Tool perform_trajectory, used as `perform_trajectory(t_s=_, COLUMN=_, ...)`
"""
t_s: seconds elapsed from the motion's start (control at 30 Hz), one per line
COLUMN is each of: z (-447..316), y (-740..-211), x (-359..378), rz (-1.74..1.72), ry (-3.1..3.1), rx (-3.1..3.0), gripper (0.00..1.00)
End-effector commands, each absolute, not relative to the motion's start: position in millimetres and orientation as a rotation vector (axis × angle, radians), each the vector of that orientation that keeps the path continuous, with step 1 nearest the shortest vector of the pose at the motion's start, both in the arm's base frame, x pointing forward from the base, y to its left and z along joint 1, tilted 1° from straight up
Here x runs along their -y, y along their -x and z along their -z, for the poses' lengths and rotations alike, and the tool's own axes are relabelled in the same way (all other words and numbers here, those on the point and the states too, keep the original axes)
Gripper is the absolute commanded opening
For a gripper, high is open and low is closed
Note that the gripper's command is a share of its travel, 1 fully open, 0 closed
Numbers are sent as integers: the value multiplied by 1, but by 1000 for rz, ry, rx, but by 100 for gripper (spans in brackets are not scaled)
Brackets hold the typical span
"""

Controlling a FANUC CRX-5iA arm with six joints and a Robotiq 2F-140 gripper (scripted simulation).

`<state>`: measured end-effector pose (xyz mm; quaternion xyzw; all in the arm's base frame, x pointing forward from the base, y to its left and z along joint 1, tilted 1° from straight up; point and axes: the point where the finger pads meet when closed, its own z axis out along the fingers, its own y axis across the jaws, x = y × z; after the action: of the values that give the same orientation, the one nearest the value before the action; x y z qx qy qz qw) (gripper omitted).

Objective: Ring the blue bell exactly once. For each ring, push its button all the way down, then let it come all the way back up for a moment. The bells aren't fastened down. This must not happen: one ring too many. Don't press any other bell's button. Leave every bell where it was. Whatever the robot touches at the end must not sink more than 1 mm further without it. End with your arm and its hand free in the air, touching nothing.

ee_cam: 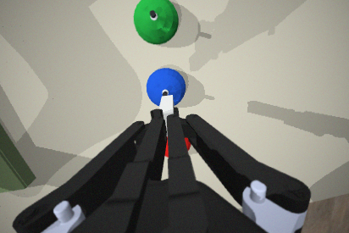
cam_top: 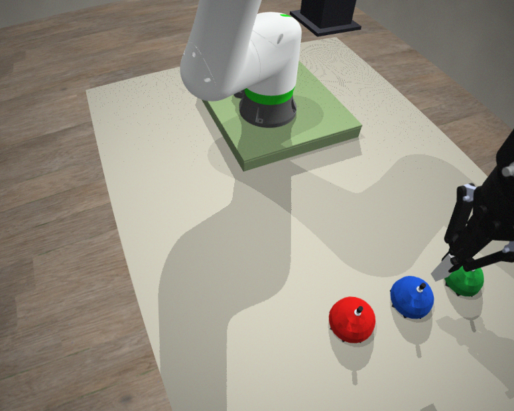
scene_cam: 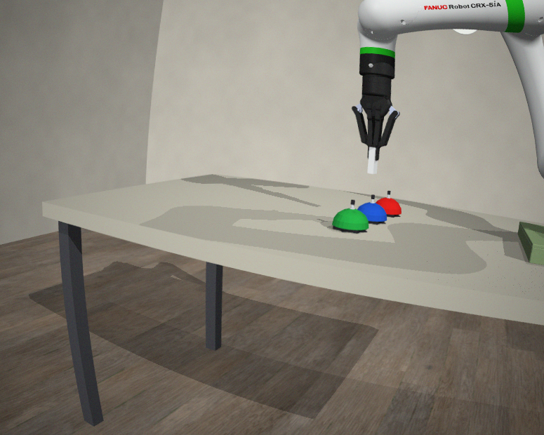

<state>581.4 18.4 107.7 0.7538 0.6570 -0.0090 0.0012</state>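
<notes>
The blue bell [cam_top: 407,300] [scene_cam: 374,212] [ee_cam: 160,81] stands on the table between the red bell [cam_top: 347,320] [scene_cam: 391,206] and the green bell [cam_top: 468,283] [scene_cam: 350,219] [ee_cam: 154,19]. Its button [cam_top: 421,287] stands up, free of any touch. My gripper [cam_top: 440,270] [scene_cam: 371,165] [ee_cam: 168,104] is shut on a white stick, which juts past its black fingertips. It hangs well above the blue bell, clear of its button. In the wrist view the red bell [ee_cam: 187,143] is mostly hidden behind the fingers.
The three bells stand close together in a row on the beige table [cam_top: 159,176] [scene_cam: 215,248]. The arm's green base plate [cam_top: 319,119] [scene_cam: 538,243] [ee_cam: 10,161] lies farther back. A dark block [cam_top: 325,15] stands beyond the table's far edge.
</notes>
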Motion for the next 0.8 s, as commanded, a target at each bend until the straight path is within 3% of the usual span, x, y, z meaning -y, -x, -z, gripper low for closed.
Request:
perform_trajectory(t_s=0.0, z=-109, y=-582, x=-19, rz=28, ry=-2366, rx=-2062, gripper=0)
perform_trajectory(t_s=0.77, z=-119, y=-582, x=-19, rz=28, ry=-2366, rx=-2062, gripper=0)
